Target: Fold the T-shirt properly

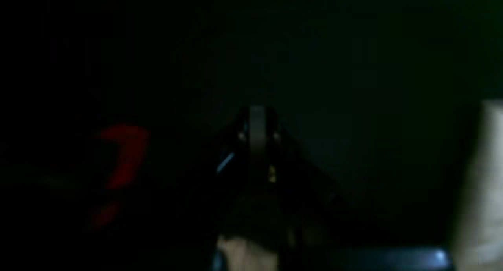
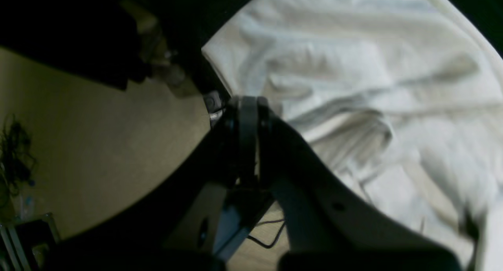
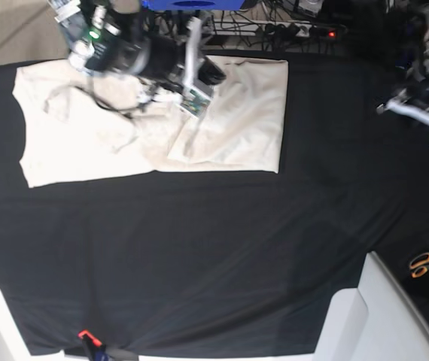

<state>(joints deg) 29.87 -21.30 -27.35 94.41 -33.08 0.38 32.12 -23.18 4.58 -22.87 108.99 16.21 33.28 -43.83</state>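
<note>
From the near edge, bare black cloth-covered table (image 3: 199,256) runs back to the large cream cotton T-shirt (image 3: 237,120), lying partly folded at eleven o'clock, long axis left to right. The right tool (image 3: 213,75) hangs directly over it, jaws closed, holding nothing visible. The left tool (image 1: 257,121), at two o'clock, well apart, is closed and empty. No legible writing.
</note>
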